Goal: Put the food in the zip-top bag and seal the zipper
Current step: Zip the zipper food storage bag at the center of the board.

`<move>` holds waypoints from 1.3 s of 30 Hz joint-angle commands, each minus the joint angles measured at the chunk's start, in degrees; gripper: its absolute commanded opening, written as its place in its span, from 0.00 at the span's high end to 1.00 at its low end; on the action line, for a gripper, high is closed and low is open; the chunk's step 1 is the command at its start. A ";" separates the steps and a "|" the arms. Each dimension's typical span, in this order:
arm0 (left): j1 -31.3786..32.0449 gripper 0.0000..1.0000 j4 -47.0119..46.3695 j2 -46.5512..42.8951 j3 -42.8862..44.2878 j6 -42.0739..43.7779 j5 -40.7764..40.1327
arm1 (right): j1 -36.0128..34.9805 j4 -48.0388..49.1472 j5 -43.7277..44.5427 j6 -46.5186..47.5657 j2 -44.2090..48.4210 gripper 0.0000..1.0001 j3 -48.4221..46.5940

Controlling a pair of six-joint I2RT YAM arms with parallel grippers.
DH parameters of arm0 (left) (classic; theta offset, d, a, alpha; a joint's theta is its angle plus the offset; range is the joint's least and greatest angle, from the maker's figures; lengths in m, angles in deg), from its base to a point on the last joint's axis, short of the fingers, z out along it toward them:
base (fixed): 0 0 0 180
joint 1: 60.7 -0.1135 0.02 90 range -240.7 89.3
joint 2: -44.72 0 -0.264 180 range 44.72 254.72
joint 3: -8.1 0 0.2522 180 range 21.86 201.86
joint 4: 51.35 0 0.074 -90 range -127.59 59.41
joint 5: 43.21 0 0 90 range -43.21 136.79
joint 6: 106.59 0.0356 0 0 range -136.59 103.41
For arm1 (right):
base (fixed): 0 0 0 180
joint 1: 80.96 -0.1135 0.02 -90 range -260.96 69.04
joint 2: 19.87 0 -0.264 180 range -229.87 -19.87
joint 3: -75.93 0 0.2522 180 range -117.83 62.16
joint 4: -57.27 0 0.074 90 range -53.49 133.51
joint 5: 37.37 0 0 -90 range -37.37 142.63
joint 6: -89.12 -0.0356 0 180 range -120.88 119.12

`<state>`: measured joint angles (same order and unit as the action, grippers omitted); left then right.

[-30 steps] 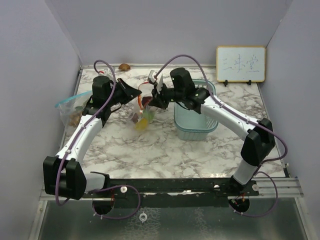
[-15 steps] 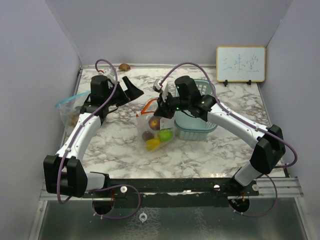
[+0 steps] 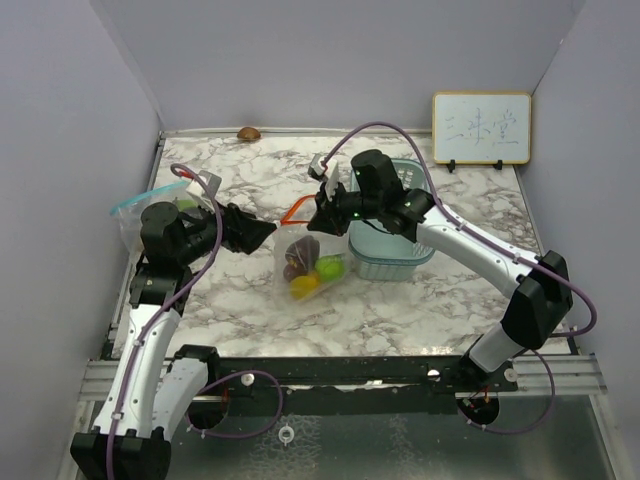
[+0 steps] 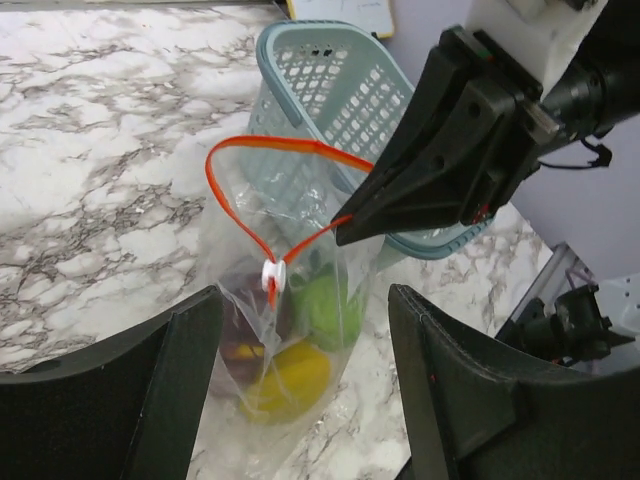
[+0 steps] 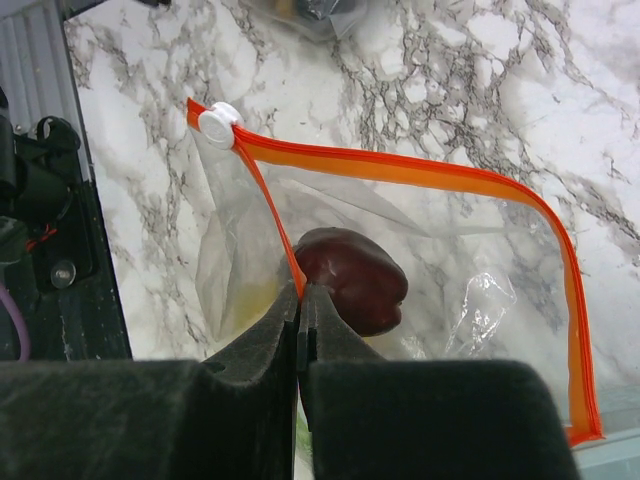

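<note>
Firstly, bag [image 3: 310,265]: clear, with an orange zip strip. Its bottom seems to rest on the table [image 3: 400,310], and its mouth gapes open and is held up.
Food: a purple fruit [image 4: 245,335], a green fruit [image 4: 330,305], a yellow fruit [image 4: 290,375] and a dark red fruit [image 5: 350,280] all lie inside the bag.
Slider [image 4: 271,277]: white, at one end of the strip, so the zip is not yet run.
Left gripper [image 3: 258,232]: fingers spread wide with nothing between them, aimed at the bag mouth and just short of it.
Right gripper [image 5: 300,295]: pinched tight on the zip strip, partway along it, carrying the mouth.
Basket [image 3: 395,250]: teal mesh, just beside the bag on its right.
Second bag [image 3: 135,208]: blue strip, at the table's left edge; contents unclear.
Brown piece [image 3: 249,133]: at the far edge, well apart from everything; if it counts as food, it is not bagged.
Risk, slip: one thin pinch carries the mouth; a tug on the slider could pull the strip free, and the bag would slump and spill fruit.
Risk, block: the slider would likely run into the right fingers along the strip.
Risk, miss: the slider is small, and wide fingers could crush the mouth instead.
</note>
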<state>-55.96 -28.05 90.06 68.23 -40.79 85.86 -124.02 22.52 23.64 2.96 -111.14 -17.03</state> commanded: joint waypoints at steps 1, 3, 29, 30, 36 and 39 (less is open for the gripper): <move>0.01 0.31 0.48 -0.60 -2.56 4.12 8.85 | -0.26 0.77 0.85 -0.35 0.04 0.98 -3.40; 0.18 0.31 -1.94 -1.17 -5.00 2.16 9.23 | -0.26 0.25 0.84 -0.29 -0.31 0.98 -4.18; 1.55 0.48 -28.66 4.12 -15.59 -4.64 7.80 | -0.26 -1.88 -2.23 0.10 -1.04 0.98 -5.19; 1.63 0.49 -29.49 4.20 -15.96 -5.12 7.78 | -0.26 -1.88 -2.28 0.14 -1.06 0.98 -5.41; 1.85 0.59 -32.41 5.44 -16.71 -6.07 6.35 | -0.26 -2.26 -2.83 0.21 -1.37 0.98 -5.63; 1.94 0.73 -33.77 7.29 -16.43 -6.68 6.70 | -0.26 -2.39 -2.98 0.27 -1.41 0.98 -5.70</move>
<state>-54.52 -56.88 95.70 51.57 -46.59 91.56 -124.02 20.35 22.20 2.63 -112.14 -20.44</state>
